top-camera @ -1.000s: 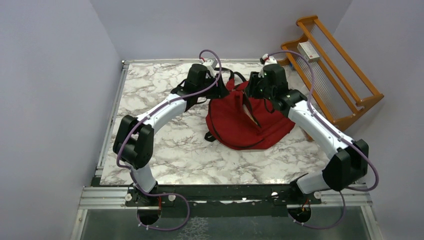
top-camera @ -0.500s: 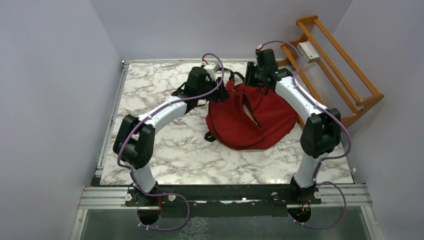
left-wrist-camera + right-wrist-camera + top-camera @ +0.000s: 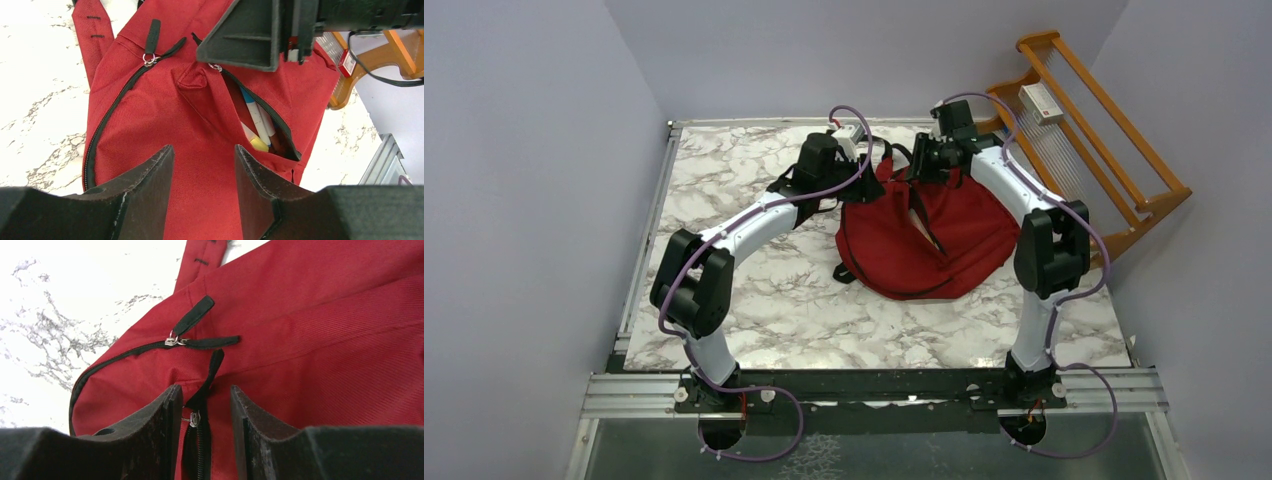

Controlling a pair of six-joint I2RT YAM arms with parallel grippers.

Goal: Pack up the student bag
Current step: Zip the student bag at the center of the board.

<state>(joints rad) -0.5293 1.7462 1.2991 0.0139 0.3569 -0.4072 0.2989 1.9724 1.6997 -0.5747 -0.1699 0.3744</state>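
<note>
Right jaws stand part-open astride the zip pull (image 3: 194,418), gripping nothing, apparently to shut the pocket (image 3: 232,102) holding pens (image 3: 256,117). Left jaws hover part-open, empty, above the bag (image 3: 165,115).

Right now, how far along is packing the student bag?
Done: pens sit in the front pocket of the student bag. In hand: the right claw, open, straddles that pocket's zip pull; the left claw hovers open above. Left: grip the pull and zip the gaping pocket shut.
</note>
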